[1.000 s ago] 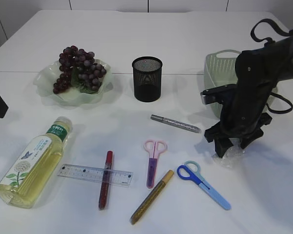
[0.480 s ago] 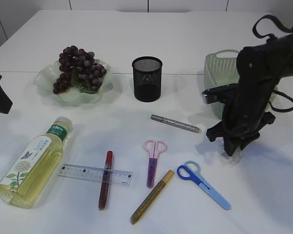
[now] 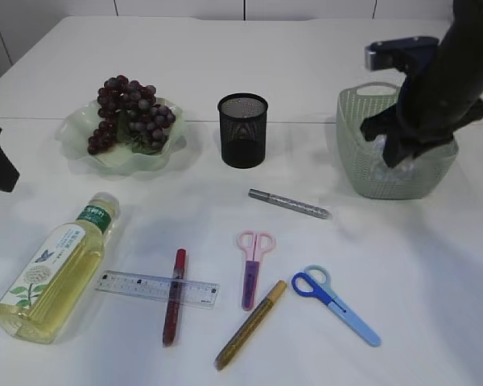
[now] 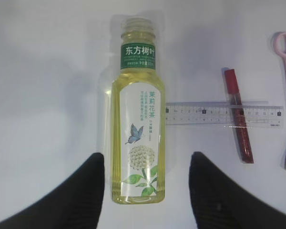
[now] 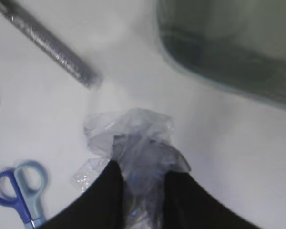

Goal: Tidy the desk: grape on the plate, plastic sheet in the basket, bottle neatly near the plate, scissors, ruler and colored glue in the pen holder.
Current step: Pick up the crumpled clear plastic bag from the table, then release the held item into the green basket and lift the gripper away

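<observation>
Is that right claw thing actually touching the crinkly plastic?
Touching. In the right wrist view, the right end effector has its two dark fingers closed on the plastic sheet, which is pinched between them and bunches out above the tips.

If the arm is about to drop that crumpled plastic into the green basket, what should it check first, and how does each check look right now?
1. Plastic sheet held firmly: ok, the right gripper is pinched on it.
2. Gripper over the basket: cannot tell. The exterior view puts it at the basket, but the wrist view shows the basket's edge off to one side.
3. Sheet clear of the rim: cannot tell, the arm hides it.
4. Nothing dragged along: ok, the silver glue pen and blue scissors lie on the table.
5. Left gripper out of the way: ok, open over the bottle, far from the basket.
</observation>
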